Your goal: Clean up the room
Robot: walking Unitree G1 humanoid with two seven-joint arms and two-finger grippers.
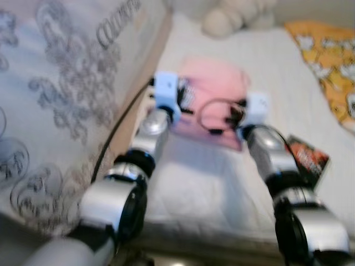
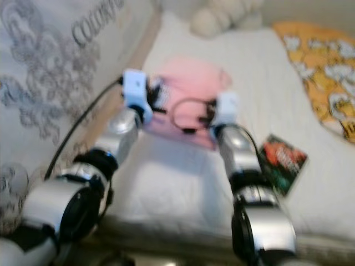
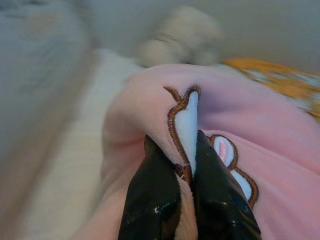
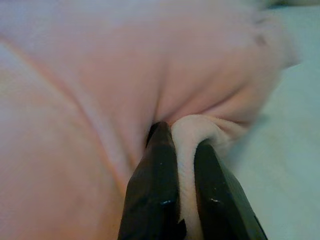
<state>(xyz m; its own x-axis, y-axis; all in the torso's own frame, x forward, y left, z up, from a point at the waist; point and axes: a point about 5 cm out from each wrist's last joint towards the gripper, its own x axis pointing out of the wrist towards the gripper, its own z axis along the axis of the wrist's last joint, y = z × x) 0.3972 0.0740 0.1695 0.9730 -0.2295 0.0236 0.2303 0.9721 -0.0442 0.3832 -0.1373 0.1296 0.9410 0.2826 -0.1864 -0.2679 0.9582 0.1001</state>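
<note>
Along the robot's left runs a tall pale headboard panel printed with grey scrollwork [image 1: 50, 111], and beside it lies the bed's white quilted sheet [image 1: 211, 188]. Above that sheet, held up by both grippers, hangs the soft pink fleece pillow with a brown-outlined white patch [image 1: 213, 83]. The left gripper [image 3: 187, 175] has its two black fingers pressed narrow on a raised fold of the fleece right at the embroidered patch. The right gripper [image 4: 182, 165] likewise pinches a small rolled ridge of the pink cloth near its other edge, fingers nearly together with fabric between them.

Further right, a dark glossy packet with red and green print [image 1: 308, 158] lies on the sheet just beside the right forearm, and an orange blanket with white animal shapes [image 1: 327, 61] covers the far right of the bed. A cream plush toy [image 1: 236, 14] sits at the head.

The risks, as I judge them: each hold takes only a thin pinch of slippery fleece, so the lift could pull the cloth out of one side and leave the pillow dangling unevenly. The head views are blurred, which suggests motion, and any sway could tug the folds loose. The right arm could also nudge the packet off the bed.
</note>
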